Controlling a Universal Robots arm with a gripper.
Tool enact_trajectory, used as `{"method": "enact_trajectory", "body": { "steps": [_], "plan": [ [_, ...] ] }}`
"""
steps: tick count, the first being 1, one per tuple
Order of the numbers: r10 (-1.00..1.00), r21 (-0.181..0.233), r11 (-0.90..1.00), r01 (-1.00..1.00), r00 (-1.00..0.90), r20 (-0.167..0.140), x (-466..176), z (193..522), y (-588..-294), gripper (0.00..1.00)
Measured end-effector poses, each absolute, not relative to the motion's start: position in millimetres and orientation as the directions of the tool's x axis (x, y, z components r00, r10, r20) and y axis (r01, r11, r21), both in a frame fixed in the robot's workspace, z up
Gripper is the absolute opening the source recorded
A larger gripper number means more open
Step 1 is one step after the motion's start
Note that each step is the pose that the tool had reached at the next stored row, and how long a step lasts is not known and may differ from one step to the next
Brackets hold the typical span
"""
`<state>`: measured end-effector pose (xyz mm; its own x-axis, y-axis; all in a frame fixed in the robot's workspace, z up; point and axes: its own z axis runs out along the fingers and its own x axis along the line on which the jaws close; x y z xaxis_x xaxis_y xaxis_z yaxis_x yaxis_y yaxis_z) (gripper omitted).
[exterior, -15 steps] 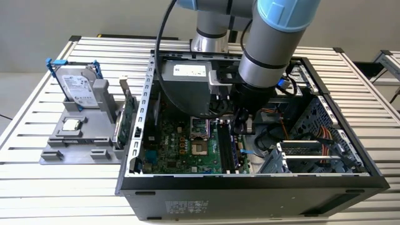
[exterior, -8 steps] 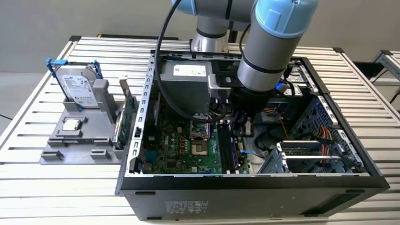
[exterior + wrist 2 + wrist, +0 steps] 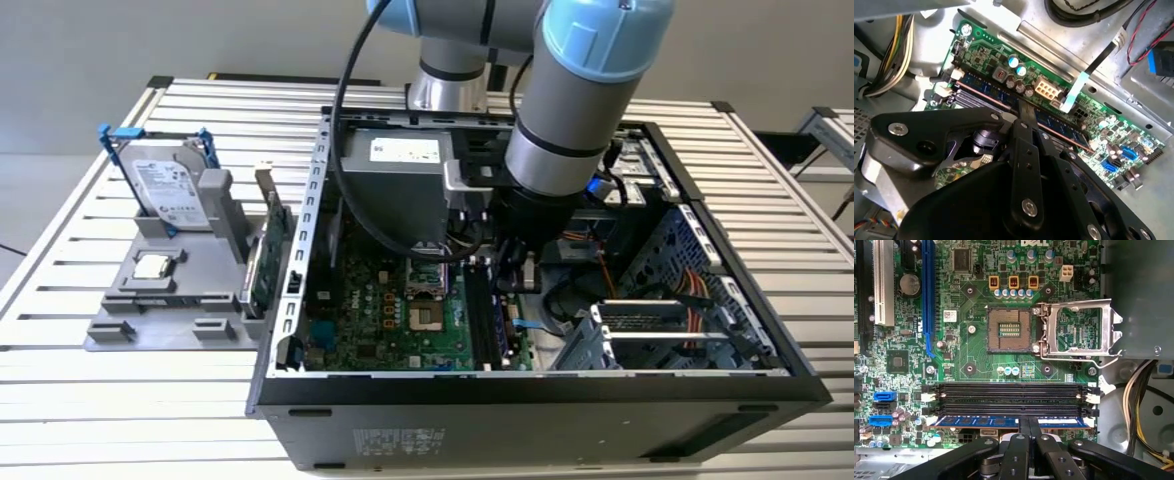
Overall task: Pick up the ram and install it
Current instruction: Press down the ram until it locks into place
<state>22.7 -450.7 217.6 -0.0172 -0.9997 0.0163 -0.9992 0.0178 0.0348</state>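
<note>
While gripper [image 3: 1028,426] clamps the ram [image 3: 979,421] in its slot, ram's middle hidden behind fingers.

This is a lab or workshop set up for robot assembly trials. A slatted aluminium tabletop [image 3: 107,400] carries an opened computer case [image 3: 534,410] with its motherboard [image 3: 387,320] exposed. Beside it stands a grey fixture [image 3: 167,300] holding loose parts, among them a hard drive [image 3: 171,190] in a blue frame. An industrial arm [image 3: 574,90] reaches into the case against plain grey walls.
</note>
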Motion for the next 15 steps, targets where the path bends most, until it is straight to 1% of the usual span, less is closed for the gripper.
{"method": "enact_trajectory", "body": {
  "steps": [1,2,3,15],
  "plan": [
    [-1.000,0.035,0.018,-0.999,-0.017,0.018,22.8,218.7,-450.3,0.00],
    [-0.999,0.038,0.019,-0.999,-0.017,0.031,23.1,224.8,-448.6,0.00],
    [-0.999,0.039,0.019,-0.999,-0.017,0.036,23.1,226.8,-448.7,0.00],
    [-0.999,0.040,0.019,-0.999,-0.017,0.037,23.0,227.2,-449.0,0.00]
  ]
}}
